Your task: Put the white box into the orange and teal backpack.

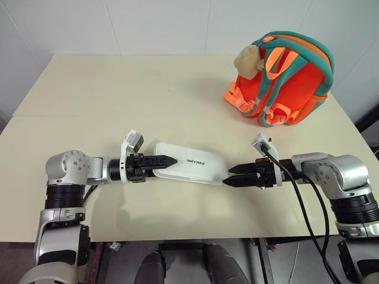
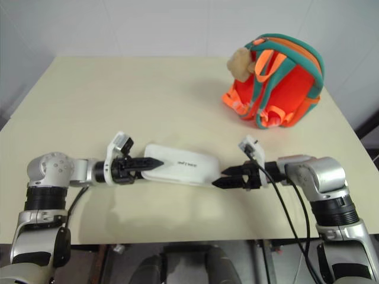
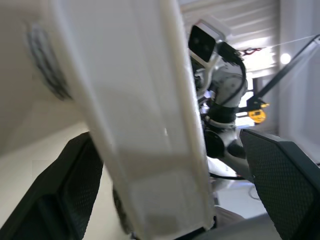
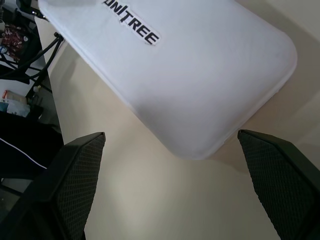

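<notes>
The white box (image 1: pixel 190 163) — a flat, rounded plastic case with dark "UNITREE" lettering mid-lid — sits near the table's (image 1: pixel 89 89) front edge. The left gripper (image 1: pixel 166 160) at its nine o'clock end and the right gripper (image 1: pixel 233 175) at three o'clock both gape wide. The orange and teal backpack (image 1: pixel 278 80) stands well apart, at one o'clock.

Head eyes look down over the table (image 1: pixel 89 89) — wrist cameras face inward, close.
</notes>
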Controlling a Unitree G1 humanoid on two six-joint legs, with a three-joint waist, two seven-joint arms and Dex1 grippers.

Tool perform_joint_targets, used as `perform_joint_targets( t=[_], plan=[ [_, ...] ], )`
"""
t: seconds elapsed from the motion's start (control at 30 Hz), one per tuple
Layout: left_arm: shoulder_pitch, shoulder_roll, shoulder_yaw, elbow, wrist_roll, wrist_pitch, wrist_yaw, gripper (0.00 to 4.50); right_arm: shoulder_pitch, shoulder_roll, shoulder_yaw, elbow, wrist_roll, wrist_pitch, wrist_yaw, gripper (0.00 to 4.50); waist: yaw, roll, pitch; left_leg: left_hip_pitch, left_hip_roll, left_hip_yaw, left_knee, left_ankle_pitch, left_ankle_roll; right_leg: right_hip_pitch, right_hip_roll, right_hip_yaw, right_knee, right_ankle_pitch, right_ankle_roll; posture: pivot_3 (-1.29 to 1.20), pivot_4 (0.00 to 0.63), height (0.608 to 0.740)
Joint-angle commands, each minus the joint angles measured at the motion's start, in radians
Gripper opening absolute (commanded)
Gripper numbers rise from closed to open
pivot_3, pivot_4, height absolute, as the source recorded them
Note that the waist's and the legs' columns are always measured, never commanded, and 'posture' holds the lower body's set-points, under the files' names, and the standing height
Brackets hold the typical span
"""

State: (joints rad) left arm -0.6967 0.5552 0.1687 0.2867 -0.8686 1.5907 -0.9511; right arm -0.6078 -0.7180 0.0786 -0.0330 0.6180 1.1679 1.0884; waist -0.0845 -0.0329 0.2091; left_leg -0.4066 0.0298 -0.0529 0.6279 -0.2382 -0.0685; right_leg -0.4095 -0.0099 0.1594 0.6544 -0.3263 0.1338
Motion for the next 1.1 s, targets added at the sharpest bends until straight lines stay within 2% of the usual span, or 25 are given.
perform_joint_targets(
  t=[0.03,0.3,0.47,0.57,0.73,0.83,1.0,1.1],
  plan=[
    [-0.011,0.023,-0.014,-0.035,-0.046,0.023,-0.027,4.47,0.002,-0.020,0.000,-0.024,0.014,-0.026,0.020,4.50,0.000,0.000,0.000,0.000,0.000,0.000,0.000,0.000,0.000,0.000,0.000,0.000,0.000,0.000,0.000,0.00,0.150,0.740],
    [0.014,0.083,-0.082,-0.057,-0.077,0.024,-0.046,4.47,0.011,-0.037,0.009,-0.009,0.000,-0.072,0.037,4.50,0.000,0.000,0.000,0.000,0.000,0.000,0.000,0.000,0.000,0.000,0.000,0.000,0.000,0.000,0.000,0.00,0.150,0.740],
    [0.018,0.078,-0.098,-0.072,-0.055,0.013,-0.035,4.47,0.016,-0.033,0.016,0.000,-0.009,-0.096,0.038,4.50,0.001,0.000,0.000,0.000,0.000,0.000,0.000,0.000,0.000,0.000,0.000,0.000,-0.001,0.000,0.000,0.00,0.150,0.740],
    [0.025,0.079,-0.105,-0.085,-0.056,0.013,-0.032,3.84,0.023,-0.029,0.013,-0.008,-0.006,-0.094,0.034,4.50,0.000,0.000,0.000,0.000,0.000,0.000,0.000,0.000,0.000,0.000,0.000,0.000,-0.001,0.000,0.000,0.00,0.150,0.740],
    [0.040,0.087,-0.111,-0.090,-0.043,0.007,-0.019,2.28,0.027,-0.021,-0.001,-0.012,0.002,-0.098,0.024,4.50,-0.002,0.000,0.000,0.000,0.000,0.000,0.000,0.000,0.000,0.000,0.000,0.000,-0.001,0.000,0.000,0.00,0.150,0.740],
    [0.045,0.083,-0.104,-0.090,-0.039,0.002,-0.013,1.54,0.027,-0.016,-0.015,-0.014,0.007,-0.104,0.019,4.50,0.001,0.000,0.000,0.000,0.000,0.000,0.000,0.000,0.000,0.000,0.000,0.000,-0.001,0.000,0.000,0.00,0.150,0.740],
    [0.056,0.085,-0.094,-0.103,-0.044,-0.001,-0.013,1.47,0.026,-0.015,-0.045,-0.021,0.011,-0.123,0.005,4.50,0.001,0.000,0.000,0.000,0.000,-0.001,0.000,0.000,-0.001,0.000,0.000,0.000,-0.001,0.000,0.000,0.00,0.150,0.740],
    [0.077,0.115,-0.080,-0.133,-0.043,-0.033,-0.027,1.47,-0.001,-0.018,-0.111,0.021,-0.009,-0.192,-0.032,4.50,0.001,0.000,0.000,0.000,0.000,-0.001,-0.001,0.000,-0.001,0.000,0.000,0.000,-0.002,0.000,0.000,0.00,0.150,0.740]
  ],
)
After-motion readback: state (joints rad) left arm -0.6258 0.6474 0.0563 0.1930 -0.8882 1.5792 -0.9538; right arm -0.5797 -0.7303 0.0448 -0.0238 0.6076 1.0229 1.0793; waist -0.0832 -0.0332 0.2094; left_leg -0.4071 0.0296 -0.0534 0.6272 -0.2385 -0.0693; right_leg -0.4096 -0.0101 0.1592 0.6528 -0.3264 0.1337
